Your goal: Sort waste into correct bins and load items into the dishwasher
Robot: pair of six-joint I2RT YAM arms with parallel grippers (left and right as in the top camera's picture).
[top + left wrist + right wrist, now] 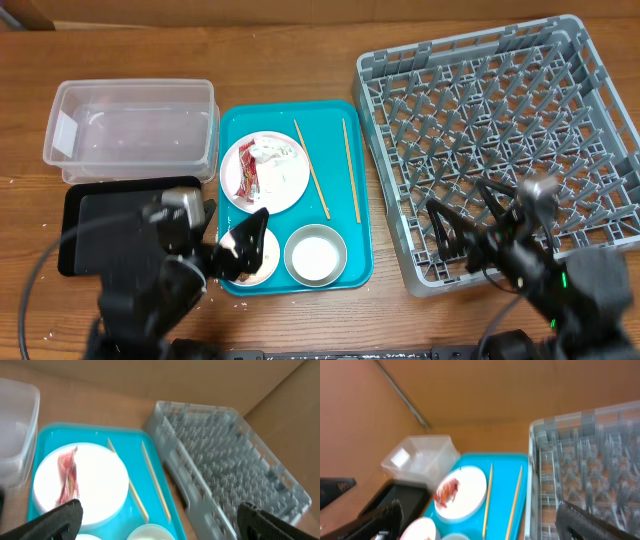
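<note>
Right now the left claw is hovering with its fingers spread wide over the near-left corner of the teal tray, high above a pale bowl holding brownish scraps. The right claw is hanging over the near edge of the grey dish rack, its fingers likewise apart and gripping nothing. Nothing is looking sorted yet: the red wrapper and the crumpled napkin are lying on the white plate, the two chopsticks are lying loose on the tray beside it, and a second bowl is sitting just right of the first. The clear tub and the black tray are waiting on the table to the left. The main risk, as I am judging it, is sitting right under the left claw — a finger coming down on the bowl's rim could be tipping it and scattering scraps across the tray, where they are hard to gather. The wrapper is lying thin and flat, so a pinch may be sliding off it or dragging the plate into the chopsticks, which are likely rolling at any nudge. The right claw, reaching across, could be snagging a rack peg — or meeting the left arm over the tray.
</note>
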